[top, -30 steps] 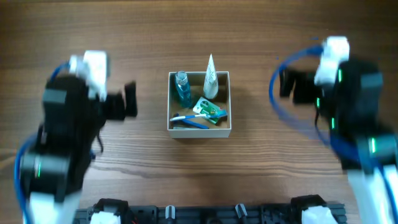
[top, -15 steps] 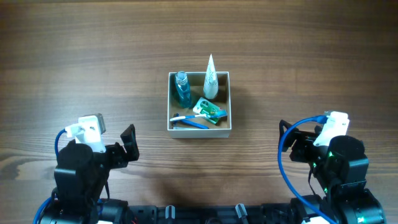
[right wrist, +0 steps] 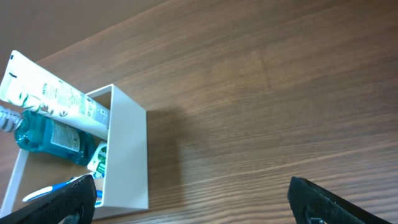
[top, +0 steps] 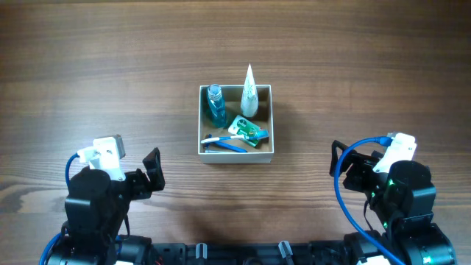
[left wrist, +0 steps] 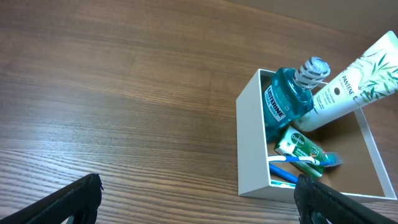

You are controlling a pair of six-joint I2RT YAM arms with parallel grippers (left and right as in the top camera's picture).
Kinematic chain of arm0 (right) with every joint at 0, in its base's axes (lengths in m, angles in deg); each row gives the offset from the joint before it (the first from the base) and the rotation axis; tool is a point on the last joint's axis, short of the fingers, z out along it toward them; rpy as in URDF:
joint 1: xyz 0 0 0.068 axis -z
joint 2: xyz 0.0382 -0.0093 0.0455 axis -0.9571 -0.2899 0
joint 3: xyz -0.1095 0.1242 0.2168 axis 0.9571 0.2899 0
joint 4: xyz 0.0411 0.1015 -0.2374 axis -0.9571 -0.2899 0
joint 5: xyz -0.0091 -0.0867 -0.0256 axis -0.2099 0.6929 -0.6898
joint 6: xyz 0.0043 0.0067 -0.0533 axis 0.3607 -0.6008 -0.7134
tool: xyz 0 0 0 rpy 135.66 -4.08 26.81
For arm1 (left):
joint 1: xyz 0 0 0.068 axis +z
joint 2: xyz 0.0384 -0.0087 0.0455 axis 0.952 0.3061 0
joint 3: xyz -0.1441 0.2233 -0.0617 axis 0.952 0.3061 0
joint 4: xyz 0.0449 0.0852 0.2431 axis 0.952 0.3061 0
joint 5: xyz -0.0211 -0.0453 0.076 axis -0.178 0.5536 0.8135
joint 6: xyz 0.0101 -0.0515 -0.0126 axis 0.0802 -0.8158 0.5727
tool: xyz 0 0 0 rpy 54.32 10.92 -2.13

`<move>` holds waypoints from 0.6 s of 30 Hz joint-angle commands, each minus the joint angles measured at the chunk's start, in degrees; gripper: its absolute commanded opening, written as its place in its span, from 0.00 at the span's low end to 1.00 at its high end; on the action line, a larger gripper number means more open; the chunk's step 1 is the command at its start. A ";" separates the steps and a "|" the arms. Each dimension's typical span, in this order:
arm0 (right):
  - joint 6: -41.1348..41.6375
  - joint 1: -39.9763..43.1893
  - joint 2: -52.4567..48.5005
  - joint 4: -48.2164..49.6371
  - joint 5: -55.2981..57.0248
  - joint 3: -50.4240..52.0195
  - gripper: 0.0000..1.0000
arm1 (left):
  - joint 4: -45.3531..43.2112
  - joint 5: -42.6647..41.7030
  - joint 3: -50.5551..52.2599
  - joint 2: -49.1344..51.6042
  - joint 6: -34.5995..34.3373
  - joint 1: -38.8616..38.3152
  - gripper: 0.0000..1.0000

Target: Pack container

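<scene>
Bright, even light, sharp views. In the right wrist view the white-walled square cardboard container (right wrist: 127, 155) throws a soft shadow toward 3 o'clock.

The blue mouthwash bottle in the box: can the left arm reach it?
Probably yes. The mouthwash bottle sits by the container's left wall, the top is open, and nothing shows between it and the left end effector. The tube beside it might crowd the grasp.

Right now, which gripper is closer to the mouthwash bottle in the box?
Left. The mouthwash bottle lies at the box's left wall. The left gripper sits off that side, toward the robot; the right gripper is past the opposite wall.
</scene>
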State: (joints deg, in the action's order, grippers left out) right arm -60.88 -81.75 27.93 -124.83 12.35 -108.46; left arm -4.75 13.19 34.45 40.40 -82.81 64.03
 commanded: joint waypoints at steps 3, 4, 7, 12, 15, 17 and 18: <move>-13.20 -0.35 7.48 10.27 -3.39 7.32 1.00 | 0.09 1.16 0.26 0.11 -0.74 0.28 1.00; -14.16 -0.33 11.32 13.14 -5.31 11.52 1.00 | 0.09 1.16 0.26 0.11 -0.74 0.28 1.00; -14.10 -0.35 17.64 19.17 -7.58 18.93 1.00 | 0.09 1.16 0.28 0.11 -0.74 0.28 1.00; -14.75 -0.33 27.17 35.41 -8.59 31.28 1.00 | 0.09 1.16 0.28 0.11 -0.74 0.28 1.00; -18.93 -0.33 27.10 49.79 -8.63 37.27 1.00 | 0.09 1.16 0.26 0.11 -0.74 0.28 1.00; -23.37 -0.33 27.10 55.32 -8.85 39.89 1.00 | 0.09 1.16 0.28 0.11 -0.74 0.28 1.00; -26.12 -0.33 27.10 54.25 -10.12 39.85 1.00 | 0.09 1.16 0.28 0.11 -0.74 0.28 1.00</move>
State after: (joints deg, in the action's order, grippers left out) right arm -78.47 -81.75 54.21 -71.98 4.70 -70.84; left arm -4.68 13.36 34.54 40.60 -82.81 64.03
